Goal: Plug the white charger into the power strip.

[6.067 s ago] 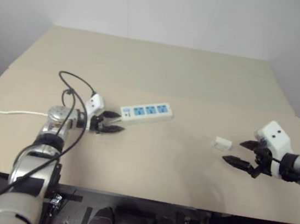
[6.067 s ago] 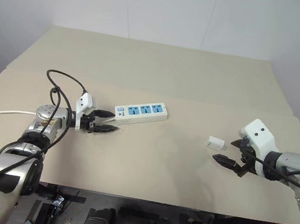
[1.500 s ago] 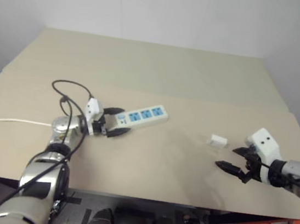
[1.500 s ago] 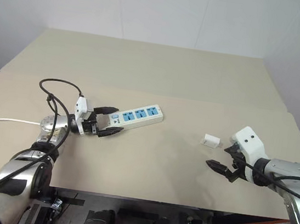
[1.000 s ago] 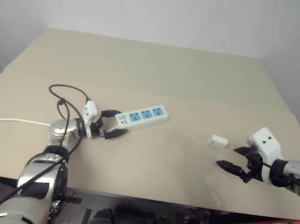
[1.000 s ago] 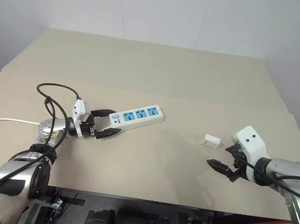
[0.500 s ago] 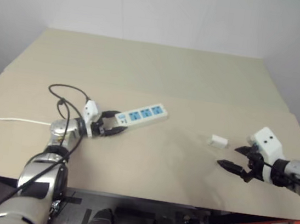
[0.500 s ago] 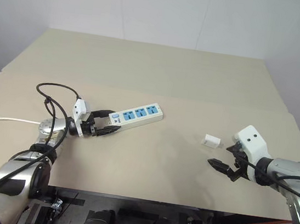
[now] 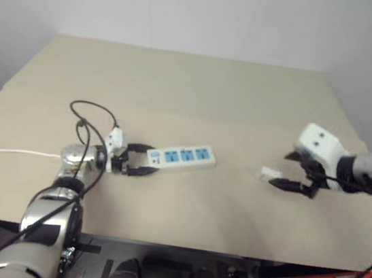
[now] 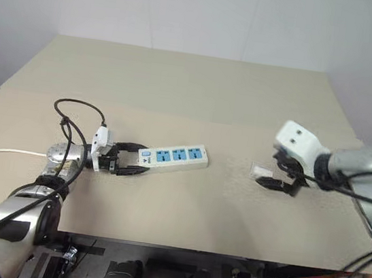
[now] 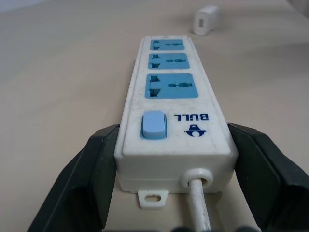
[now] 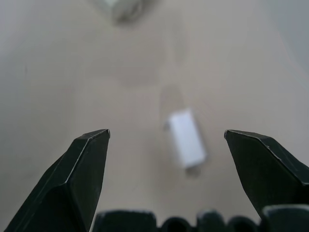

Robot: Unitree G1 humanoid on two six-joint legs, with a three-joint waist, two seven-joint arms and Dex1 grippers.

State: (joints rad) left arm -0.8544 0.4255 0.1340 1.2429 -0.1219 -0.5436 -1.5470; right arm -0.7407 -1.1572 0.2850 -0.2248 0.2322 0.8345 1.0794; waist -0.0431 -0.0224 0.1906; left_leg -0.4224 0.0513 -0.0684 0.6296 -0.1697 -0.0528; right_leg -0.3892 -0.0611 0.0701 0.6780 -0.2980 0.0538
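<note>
The power strip, a white bar with three blue sockets, lies left of the table's middle. My left gripper is shut on its switch end, one black finger pressed against each long side, and the white cord comes out between them. The white charger lies flat on the table to the right; the left wrist view shows the charger beyond the strip's far end. My right gripper hovers open just over it. In the right wrist view the charger sits on the table between the spread fingers, apart from both.
The strip's white cord runs off the table's left edge. A black cable loops above my left wrist. A seam crosses the tan tabletop, with open surface between strip and charger.
My right gripper has risen and swung left, from beside the charger to over it. The left gripper has closed on the strip's switch end and swung the strip to lie more level.
</note>
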